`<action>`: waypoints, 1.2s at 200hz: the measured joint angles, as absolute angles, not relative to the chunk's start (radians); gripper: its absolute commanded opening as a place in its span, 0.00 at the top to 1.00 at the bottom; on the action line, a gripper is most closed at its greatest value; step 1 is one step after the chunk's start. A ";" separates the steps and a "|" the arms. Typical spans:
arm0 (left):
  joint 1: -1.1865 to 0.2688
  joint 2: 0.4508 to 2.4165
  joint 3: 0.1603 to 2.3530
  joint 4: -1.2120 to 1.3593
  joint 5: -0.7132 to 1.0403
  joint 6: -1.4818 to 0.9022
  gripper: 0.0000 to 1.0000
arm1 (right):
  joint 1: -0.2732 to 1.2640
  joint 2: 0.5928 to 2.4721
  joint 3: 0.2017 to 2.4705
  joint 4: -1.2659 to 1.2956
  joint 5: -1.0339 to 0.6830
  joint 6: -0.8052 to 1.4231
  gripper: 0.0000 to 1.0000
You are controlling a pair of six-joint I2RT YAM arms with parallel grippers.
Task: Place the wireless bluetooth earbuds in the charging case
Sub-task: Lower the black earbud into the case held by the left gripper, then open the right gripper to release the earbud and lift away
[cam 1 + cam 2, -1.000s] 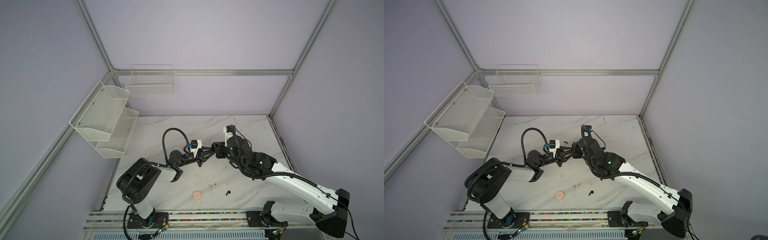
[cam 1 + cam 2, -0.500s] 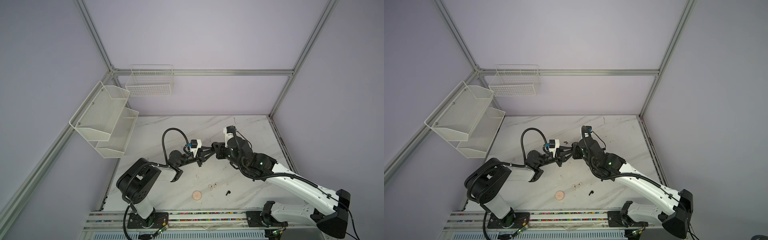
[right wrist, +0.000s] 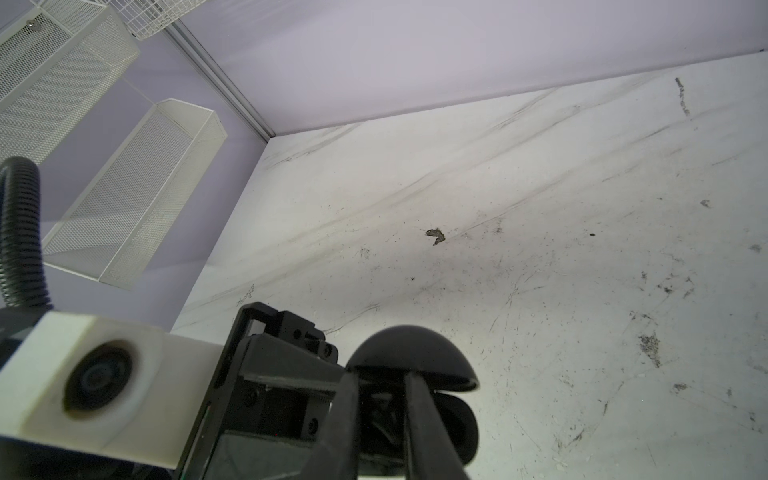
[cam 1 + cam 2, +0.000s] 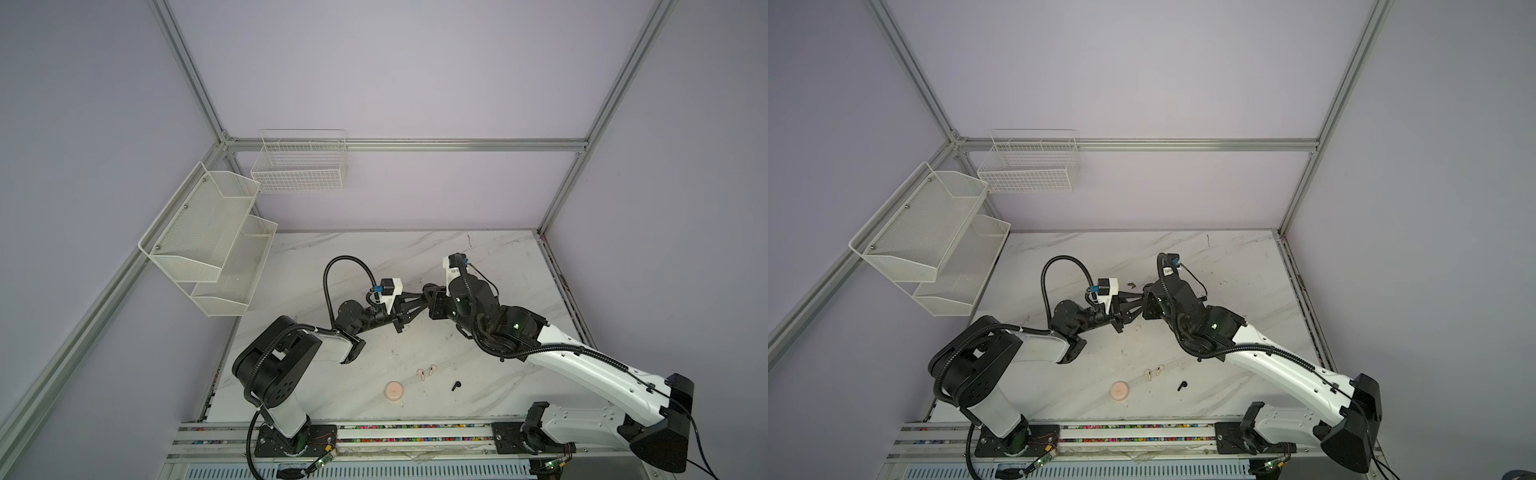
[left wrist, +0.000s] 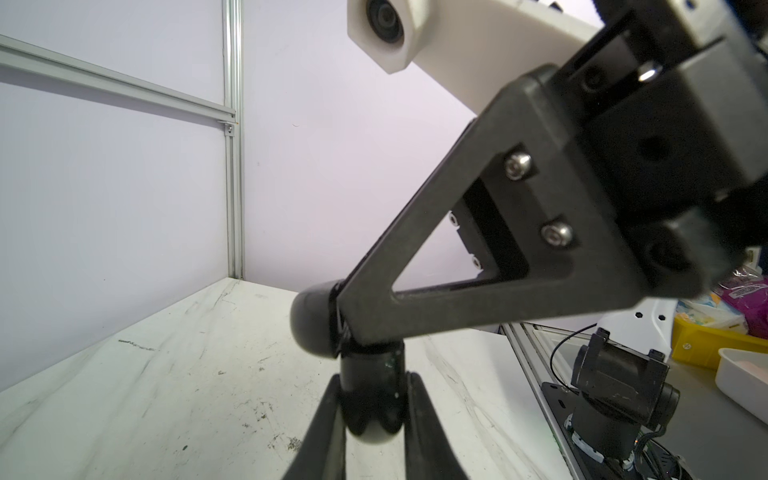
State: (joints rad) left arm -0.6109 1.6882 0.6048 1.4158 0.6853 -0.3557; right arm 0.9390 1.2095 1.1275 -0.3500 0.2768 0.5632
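Note:
Above the table's middle, my left gripper (image 4: pixel 420 296) (image 5: pixel 372 376) is shut on the base of the black charging case (image 4: pixel 429 288) (image 5: pixel 370 365), whose domed lid (image 3: pixel 411 349) stands open. My right gripper (image 4: pixel 428 296) (image 3: pixel 380 378) reaches in under the lid. Its tips are shut on a small glossy dark piece, seemingly a black earbud. Another black earbud (image 4: pixel 456 385) lies on the table near the front. Two pale pink earbuds (image 4: pixel 422 372) (image 4: pixel 1158 368) lie side by side there too. A closed pink case (image 4: pixel 394 391) sits just left of them.
White mesh shelves (image 4: pixel 208 237) and a wire basket (image 4: pixel 299 166) hang on the walls at the back left. A metal rail (image 4: pixel 374 432) runs along the table's front edge. The frame posts stand at the corners.

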 measured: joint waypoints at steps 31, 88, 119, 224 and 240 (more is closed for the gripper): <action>-0.611 1.688 0.605 1.414 0.685 -0.356 1.00 | 0.939 1.214 1.133 -0.353 0.278 0.562 0.75; -0.611 1.675 0.605 1.421 0.684 -0.356 1.00 | 0.948 1.225 1.192 -0.402 0.276 0.552 0.55; -0.611 1.670 0.605 1.428 0.680 -0.356 1.00 | 0.949 1.229 1.225 -0.434 0.279 0.545 0.53; -0.611 1.665 0.605 1.428 0.690 -0.348 1.00 | 0.949 1.263 1.380 -0.574 0.294 0.493 0.70; -0.611 1.654 0.605 1.428 0.694 -0.347 1.00 | 0.949 1.262 1.415 -0.614 0.263 0.463 0.72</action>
